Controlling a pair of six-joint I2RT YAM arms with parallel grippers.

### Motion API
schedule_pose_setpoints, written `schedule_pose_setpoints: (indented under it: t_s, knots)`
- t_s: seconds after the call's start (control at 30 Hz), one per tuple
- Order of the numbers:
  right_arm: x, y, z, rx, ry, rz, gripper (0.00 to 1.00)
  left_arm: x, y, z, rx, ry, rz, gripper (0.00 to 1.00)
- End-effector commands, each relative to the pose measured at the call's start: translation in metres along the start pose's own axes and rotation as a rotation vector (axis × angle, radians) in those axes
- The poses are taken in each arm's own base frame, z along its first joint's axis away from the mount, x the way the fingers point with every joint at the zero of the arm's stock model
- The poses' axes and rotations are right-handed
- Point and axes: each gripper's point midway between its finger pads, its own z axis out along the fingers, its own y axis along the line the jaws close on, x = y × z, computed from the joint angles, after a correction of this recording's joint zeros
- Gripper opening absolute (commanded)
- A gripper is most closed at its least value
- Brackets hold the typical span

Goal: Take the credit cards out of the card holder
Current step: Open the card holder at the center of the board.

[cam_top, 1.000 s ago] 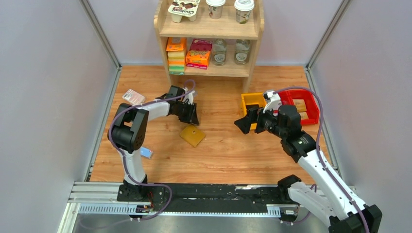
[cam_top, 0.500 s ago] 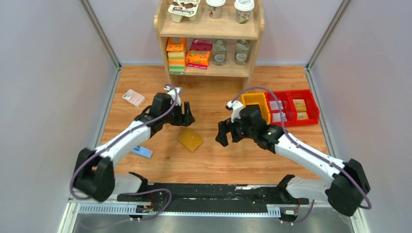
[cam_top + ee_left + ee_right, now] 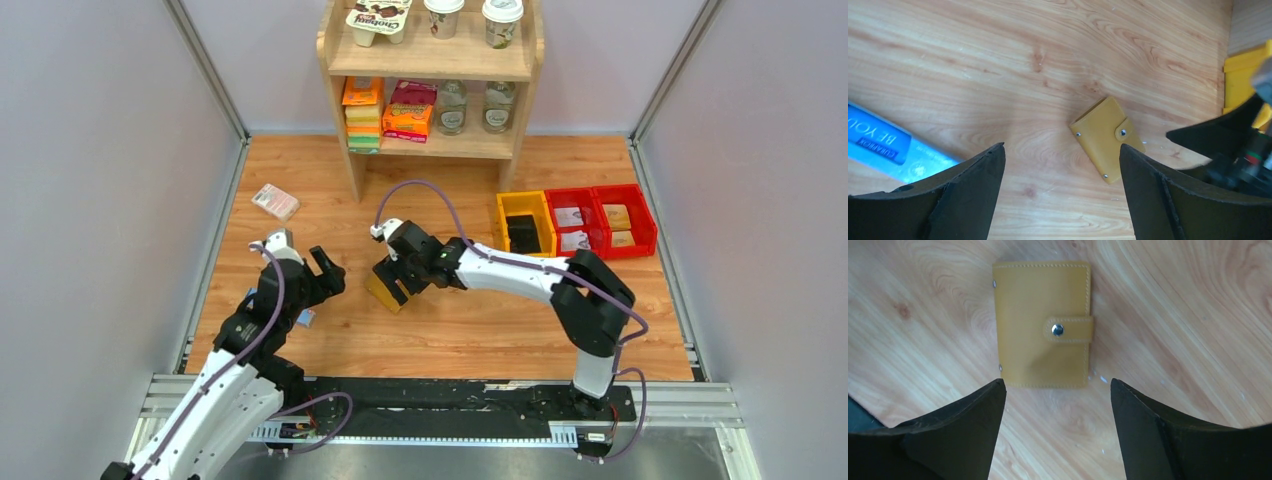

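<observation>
Far left on the wooden table (image 3: 470, 330) there's a pink-white packet (image 3: 275, 200) up near the wall. A blue bar (image 3: 880, 140) lies closer in, just beside the left arm. The left gripper (image 3: 1060, 147) hangs over bare wood with its fingers spread wide and nothing between them, well apart from the card holder (image 3: 1040, 322).

The holder lies flat mid-table, folded closed, with the little strap snapped down on its front. The right gripper (image 3: 1057, 382) is right over it, fingers spread wider than the holder. They look apart from it in the wrist view, though from the top view I can't tell if they're touching.

Off to the right, a yellow bin (image 3: 523, 222) and red bins (image 3: 600, 215) sit side by side.
</observation>
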Motion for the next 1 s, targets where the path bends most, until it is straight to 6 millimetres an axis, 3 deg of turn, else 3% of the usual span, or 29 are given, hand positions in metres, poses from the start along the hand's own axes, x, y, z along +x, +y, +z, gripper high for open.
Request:
schedule_pose_setpoints:
  t_s: [0.0, 0.23, 0.37, 0.6, 0.97]
  knots:
    - [-0.02, 0.001, 0.018, 0.043, 0.0, -0.039, 0.79, 0.007, 0.023, -0.015, -0.068, -0.015, -0.06, 0.91]
    - [-0.025, 0.005, 0.045, 0.061, 0.044, -0.054, 0.65, 0.012, 0.025, -0.02, -0.069, 0.007, -0.063, 0.9]
    - [-0.027, 0.006, 0.054, 0.065, 0.055, -0.059, 0.43, 0.014, 0.02, -0.015, -0.061, 0.034, -0.049, 0.92]
    - [-0.021, 0.002, 0.064, 0.092, 0.096, -0.063, 0.4, 0.021, 0.01, -0.005, -0.038, 0.091, -0.029, 0.98]
    - [0.015, -0.006, 0.061, 0.137, 0.223, -0.01, 0.4, 0.046, -0.007, 0.019, -0.008, 0.229, -0.052, 0.95]
